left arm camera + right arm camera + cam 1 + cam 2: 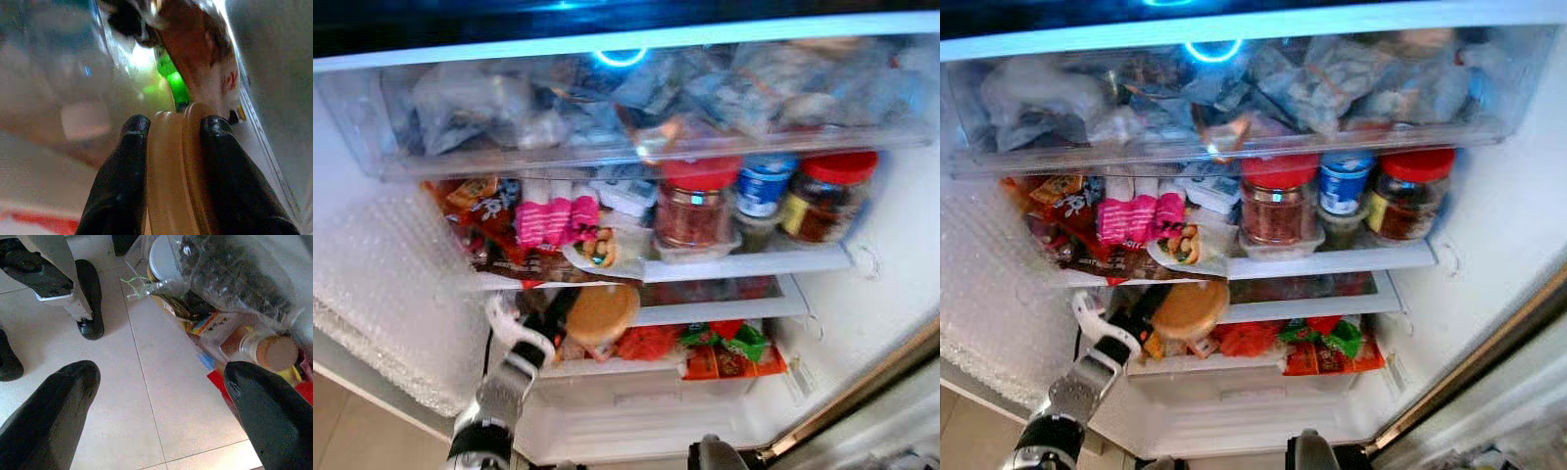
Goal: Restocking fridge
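Shelf space lies straight ahead of our left end effector (570, 328), whose fingers are clamped on a flat, round tan container held up in front of the fridge shelves; our right end effector (161, 396) hangs open over the floor.

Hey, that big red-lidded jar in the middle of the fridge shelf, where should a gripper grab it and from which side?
Likely the glass body of the red-lidded jar, just below the lid, approached straight from the open front. The drawer sits close above the lid, so a top grasp looks blocked, and the blue-lidded jar crowds its right side. The left gripper is shut on a tan container.
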Motion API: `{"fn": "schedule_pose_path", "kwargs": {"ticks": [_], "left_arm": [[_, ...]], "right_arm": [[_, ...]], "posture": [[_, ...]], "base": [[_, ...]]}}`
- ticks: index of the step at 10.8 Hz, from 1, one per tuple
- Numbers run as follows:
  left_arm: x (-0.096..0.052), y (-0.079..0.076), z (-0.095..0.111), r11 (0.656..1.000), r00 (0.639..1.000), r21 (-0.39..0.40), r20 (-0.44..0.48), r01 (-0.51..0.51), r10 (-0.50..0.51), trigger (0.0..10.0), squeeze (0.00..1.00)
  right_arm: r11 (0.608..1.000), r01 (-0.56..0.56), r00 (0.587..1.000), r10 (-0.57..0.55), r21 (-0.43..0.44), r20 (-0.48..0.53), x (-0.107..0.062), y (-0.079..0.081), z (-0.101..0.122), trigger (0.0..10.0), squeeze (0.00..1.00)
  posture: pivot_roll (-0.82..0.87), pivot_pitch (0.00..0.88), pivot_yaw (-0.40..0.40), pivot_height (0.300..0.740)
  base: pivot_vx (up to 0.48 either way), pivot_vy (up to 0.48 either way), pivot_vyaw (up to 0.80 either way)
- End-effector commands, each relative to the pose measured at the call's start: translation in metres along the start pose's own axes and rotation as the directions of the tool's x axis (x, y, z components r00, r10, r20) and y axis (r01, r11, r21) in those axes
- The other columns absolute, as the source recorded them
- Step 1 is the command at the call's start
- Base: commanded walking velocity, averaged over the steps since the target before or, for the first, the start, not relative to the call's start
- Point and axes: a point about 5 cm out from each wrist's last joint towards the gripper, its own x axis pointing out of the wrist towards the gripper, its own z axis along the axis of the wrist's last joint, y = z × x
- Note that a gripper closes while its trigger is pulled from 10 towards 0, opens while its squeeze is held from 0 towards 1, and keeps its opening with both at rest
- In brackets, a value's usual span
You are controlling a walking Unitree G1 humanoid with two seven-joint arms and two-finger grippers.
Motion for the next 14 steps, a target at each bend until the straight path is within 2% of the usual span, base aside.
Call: {"fn": "schedule_pose_path", "kwargs": {"ticks": [1, 4, 8, 12, 14], "left_arm": [[0.001, 0.002, 0.006, 0.999, 1.0, 0.027, 0.02, -0.017, 0.017, 10.0, 0.0], [0.009, 0.004, 0.004, 0.991, 0.997, 0.104, 0.013, -0.081, 0.08, 10.0, 0.0], [0.016, 0.006, -0.003, 0.984, 0.99, 0.105, 0.006, -0.142, 0.143, 10.0, 0.0], [0.037, -0.008, 0.015, 0.96, 0.964, 0.128, 0.129, -0.25, 0.234, 10.0, 0.0], [0.04, -0.011, 0.012, 0.954, 0.96, 0.139, 0.131, -0.265, 0.248, 10.0, 0.0]], "right_arm": [[1.0, 0.007, 1.0, -0.006, 0.006, -0.009, -0.002, -0.002, -0.004, 10.0, 0.0], [1.0, 0.008, 1.0, -0.008, 0.005, -0.012, -0.003, -0.003, -0.006, 10.0, 0.0], [1.0, 0.007, 1.0, -0.007, 0.002, -0.021, -0.004, -0.004, -0.01, 10.0, 0.0], [1.0, 0.006, 1.0, -0.006, -0.001, -0.019, -0.005, -0.004, -0.01, 10.0, 0.0], [1.0, 0.007, 1.0, -0.007, -0.002, -0.018, -0.005, -0.004, -0.01, 10.0, 0.0]], "posture": [[-0.14, 0.071, 0.041, 0.655], [-0.15, 0.08, 0.039, 0.655], [-0.17, 0.103, 0.032, 0.655], [-0.19, 0.108, 0.027, 0.655], [-0.2, 0.111, 0.023, 0.655]], "base": [[0.0, 0.0, 0.0], [0.0, 0.0, 0.0], [0.0, 0.0, 0.0], [0.0, 0.0, 0.0], [0.0, 0.0, 0.0]]}}
